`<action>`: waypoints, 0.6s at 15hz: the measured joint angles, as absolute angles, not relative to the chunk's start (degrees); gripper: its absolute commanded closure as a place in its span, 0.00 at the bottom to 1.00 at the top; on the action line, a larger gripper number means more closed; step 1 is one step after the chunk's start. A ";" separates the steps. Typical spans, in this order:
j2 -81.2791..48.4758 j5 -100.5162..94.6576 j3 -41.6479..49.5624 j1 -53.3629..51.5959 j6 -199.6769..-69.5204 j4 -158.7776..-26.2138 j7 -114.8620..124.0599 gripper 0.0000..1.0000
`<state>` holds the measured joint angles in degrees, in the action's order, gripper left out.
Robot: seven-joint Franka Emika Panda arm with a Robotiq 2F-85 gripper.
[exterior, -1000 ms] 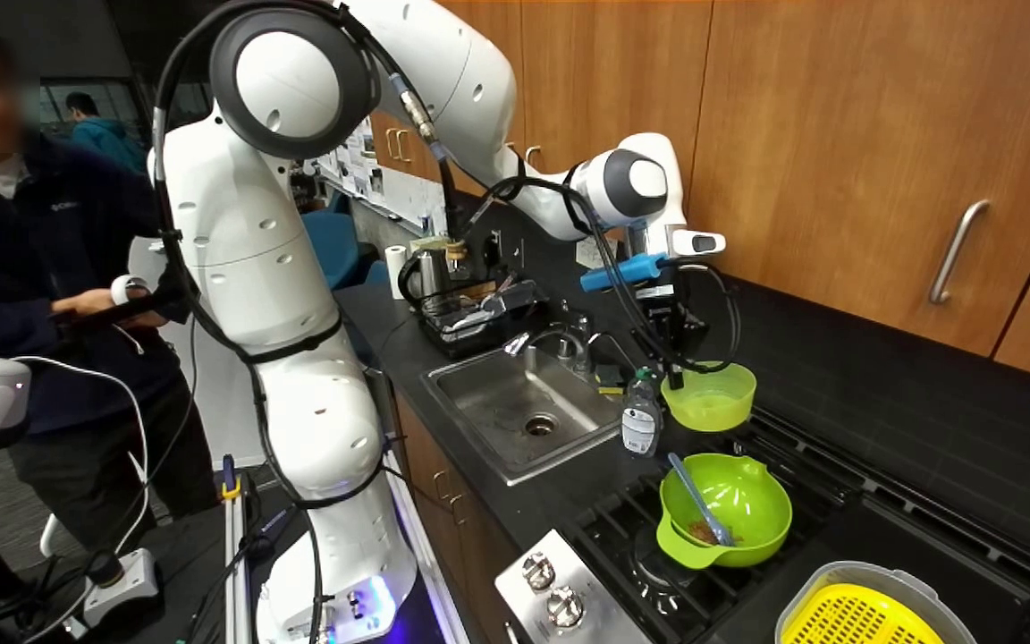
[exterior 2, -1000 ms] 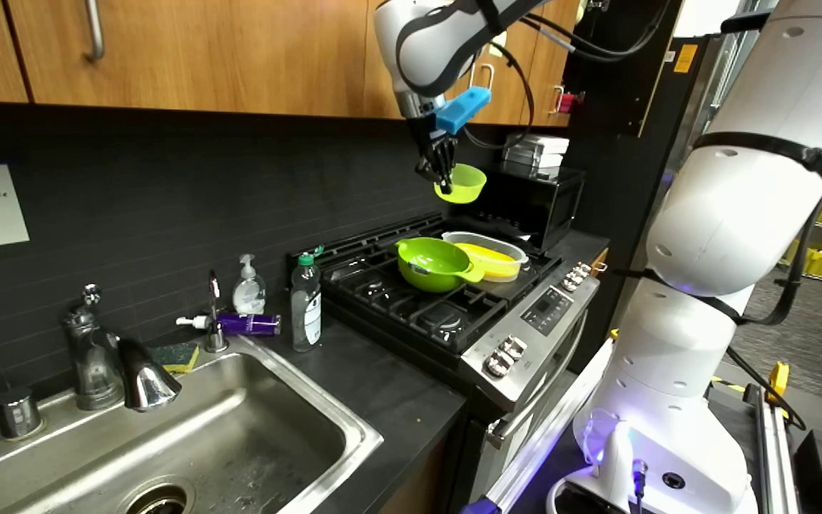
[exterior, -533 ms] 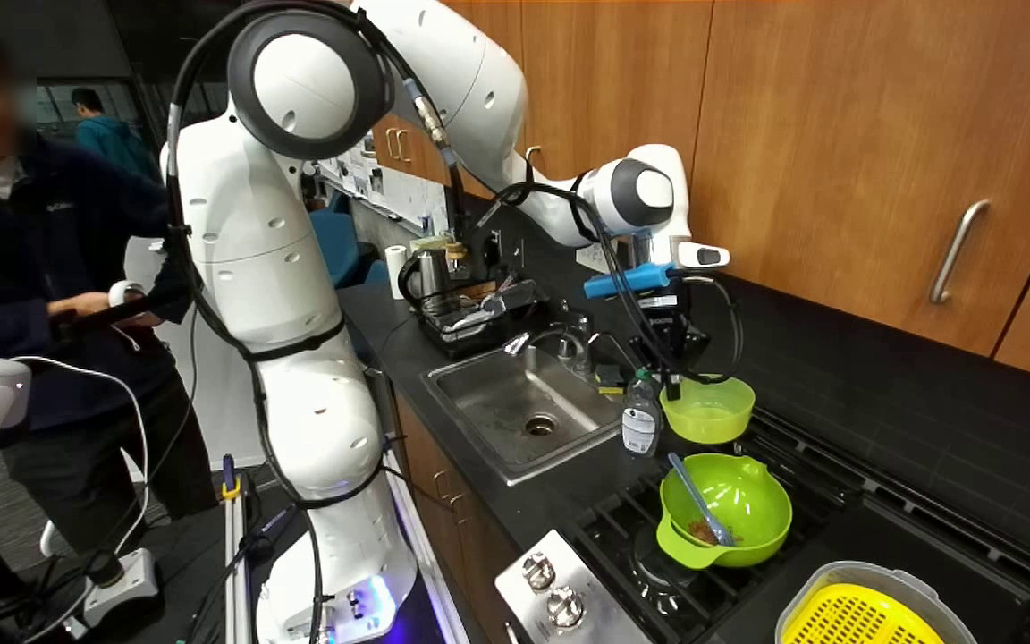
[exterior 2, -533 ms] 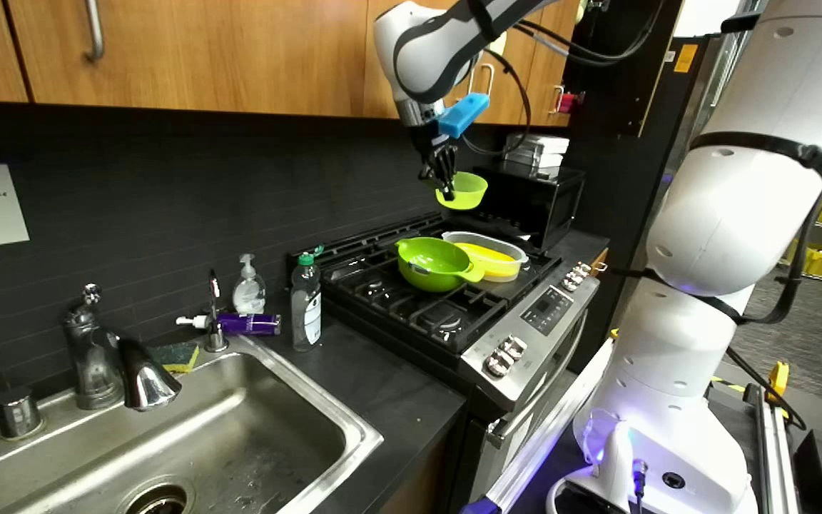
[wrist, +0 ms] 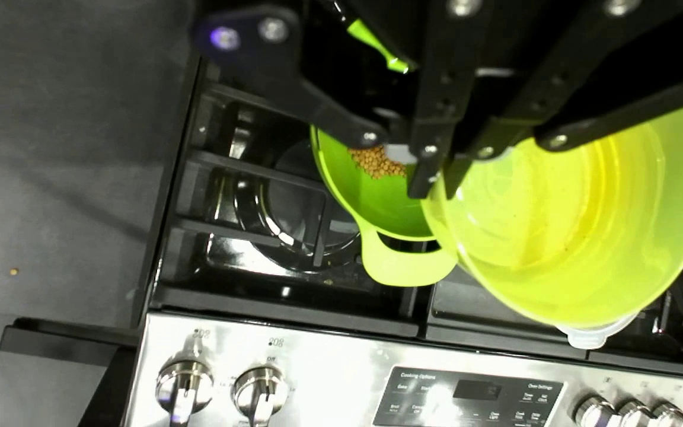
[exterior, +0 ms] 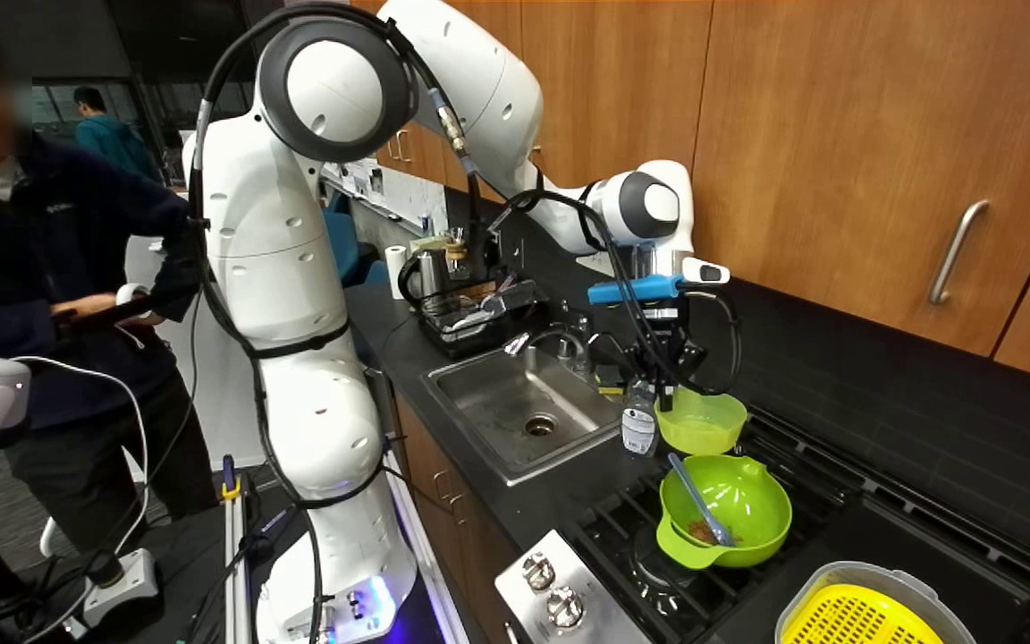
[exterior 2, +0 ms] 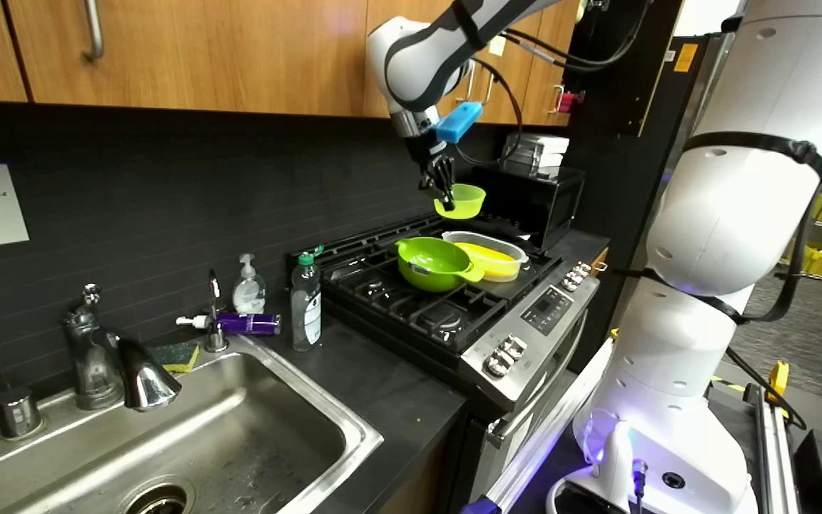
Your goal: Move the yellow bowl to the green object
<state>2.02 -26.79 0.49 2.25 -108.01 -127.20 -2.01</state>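
Gripper [wrist: 439, 187] above the stove [wrist: 329, 367], its fingers [wrist: 423, 181] pinched on the rim of the yellow bowl [wrist: 584, 219], one to each side of the wall. The bowl hangs in the air; in an exterior view I make out a gap between it and the green bowl [exterior 2: 443, 275] lower down, though seen from the wrist it overlaps that one's edge and handle. Green bowl sits on the stove, a blue-grey utensil [exterior: 701, 499] leaning inside with a patch of tan bits [wrist: 375, 162] (too small for me to name). Near it, a grey tub [exterior: 937, 610] holding a yellow strainer [exterior: 850, 617]. Soap bottle [exterior 2: 307, 307] upright on the counter [exterior 2: 389, 400], between stove and sink [exterior 2: 315, 394]. Purple bottle [exterior 2: 254, 325] on its side behind the sink, a pump bottle [exterior 2: 249, 293] upright just beyond it.
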 measured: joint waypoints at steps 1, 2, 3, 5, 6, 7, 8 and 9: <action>1.63 -26.79 0.47 2.18 -107.60 -126.88 -2.82 0.99; 1.25 -26.79 0.44 2.09 -107.27 -126.57 -3.48 0.83; 0.91 -26.79 0.35 2.07 -106.96 -126.28 -4.10 0.71; 0.35 -26.79 0.18 2.02 -106.37 -125.71 -4.71 0.60; 0.13 -26.79 0.13 1.99 -106.08 -125.44 -4.98 0.54; -0.01 -26.80 0.11 1.93 -105.80 -125.19 -5.15 0.47; -0.09 -26.80 0.11 1.84 -105.59 -124.99 -5.28 0.41; -0.16 -26.80 0.10 1.81 -105.44 -124.82 -5.40 0.34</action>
